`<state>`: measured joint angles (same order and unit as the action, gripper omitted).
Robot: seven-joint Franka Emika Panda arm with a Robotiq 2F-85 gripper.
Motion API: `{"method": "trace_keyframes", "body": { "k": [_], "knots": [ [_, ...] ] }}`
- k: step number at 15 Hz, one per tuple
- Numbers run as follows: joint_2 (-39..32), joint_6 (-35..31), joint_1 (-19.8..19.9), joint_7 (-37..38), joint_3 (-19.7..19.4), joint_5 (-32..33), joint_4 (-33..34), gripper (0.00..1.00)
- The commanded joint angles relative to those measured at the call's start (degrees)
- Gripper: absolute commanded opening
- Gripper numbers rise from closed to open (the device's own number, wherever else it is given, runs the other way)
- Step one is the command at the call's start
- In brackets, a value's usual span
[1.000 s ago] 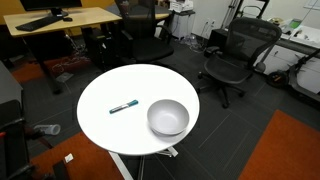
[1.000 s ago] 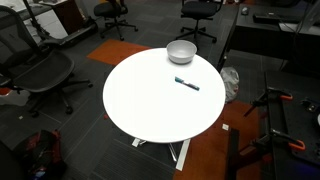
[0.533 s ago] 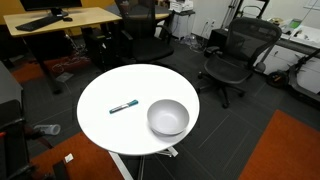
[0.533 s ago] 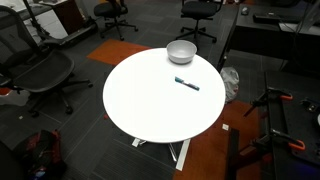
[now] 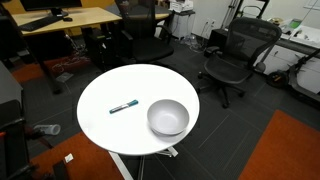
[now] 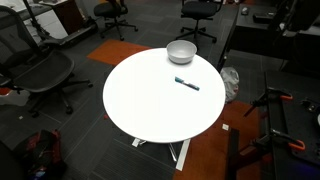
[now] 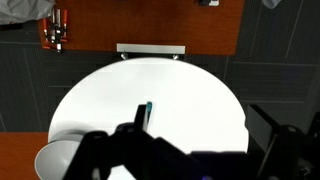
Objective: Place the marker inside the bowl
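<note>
Nothing has moved since the earlier frames; marker and bowl lie where they did. In an exterior view, the slim teal-blue marker [image 5: 123,106], dark at one end, lies flat on the smooth round white table [image 5: 115,85], near the left of the deep, smooth grey-white bowl [image 5: 168,117] and apart from it. In the wrist view the gripper [image 7: 185,160] is dark and open, its fingers spread wide.

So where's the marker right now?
In an exterior view the marker lies flat on the round table, beside the bowl but apart from it, not inside.
</note>
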<state>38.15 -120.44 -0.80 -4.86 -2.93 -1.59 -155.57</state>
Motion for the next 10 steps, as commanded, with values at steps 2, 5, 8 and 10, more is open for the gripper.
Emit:
{"method": "trace_keyframes", "body": {
  "k": [2, 5, 8, 10],
  "knots": [
    [-5.50, -9.85, 0.31, 0.98, -0.24, -1.46, -2.25, 1.00],
    [-10.52, -16.19, 0.06, 0.81, -0.61, -2.36, -2.38, 1.00],
    [-16.09, -21.78, -0.12, 0.70, -0.77, -4.12, -1.96, 1.00],
    [-19.60, -25.89, 0.02, 1.16, -0.52, -4.58, -1.87, 1.00]
  ]
}}
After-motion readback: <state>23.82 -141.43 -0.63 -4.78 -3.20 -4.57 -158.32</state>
